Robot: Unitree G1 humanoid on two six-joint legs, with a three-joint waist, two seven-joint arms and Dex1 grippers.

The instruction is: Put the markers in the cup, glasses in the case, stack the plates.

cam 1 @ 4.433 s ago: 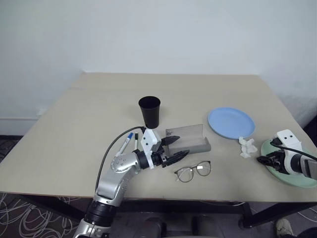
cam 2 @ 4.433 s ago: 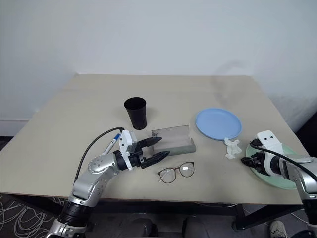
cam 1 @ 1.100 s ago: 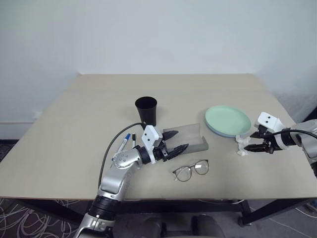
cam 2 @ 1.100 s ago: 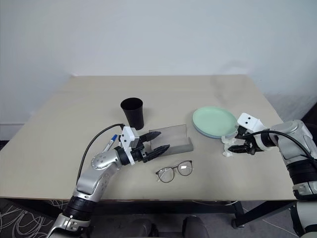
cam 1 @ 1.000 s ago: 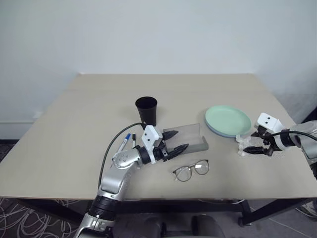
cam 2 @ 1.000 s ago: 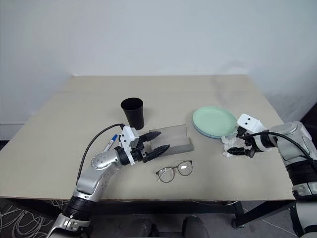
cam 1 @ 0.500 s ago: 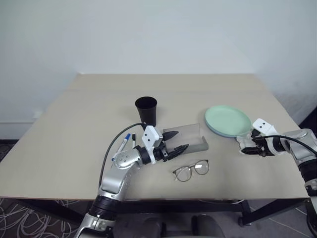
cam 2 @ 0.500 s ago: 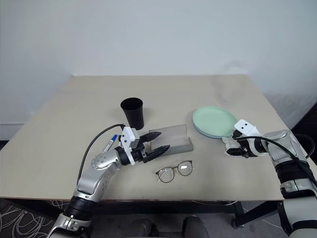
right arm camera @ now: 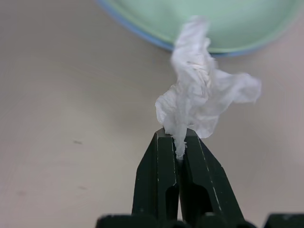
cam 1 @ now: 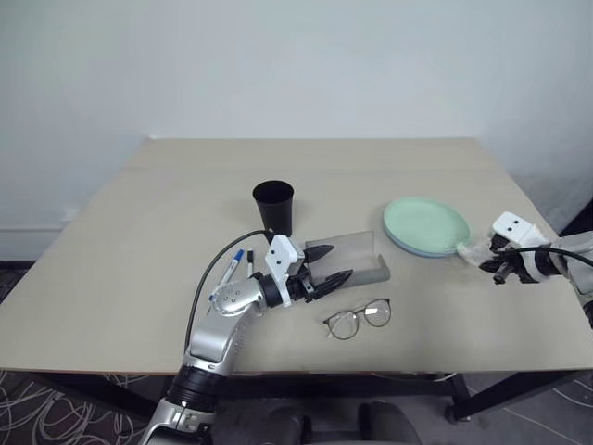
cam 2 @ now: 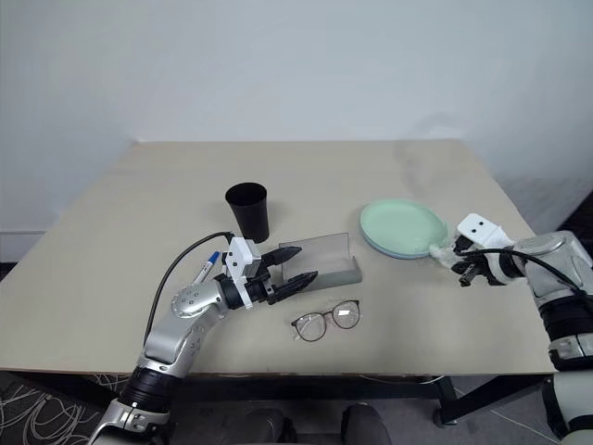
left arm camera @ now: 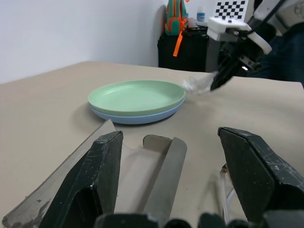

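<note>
From my right wrist camera, I see the right gripper with its two black fingers pressed together, pinching a thin twisted end of a crumpled white tissue. The tissue fans out beyond the fingertips, toward twelve o'clock of them. Farther out the same way sit the plates, mint green on top of light blue, with the tissue's far end overlapping their rim. Beneath lies the beige table.
</note>
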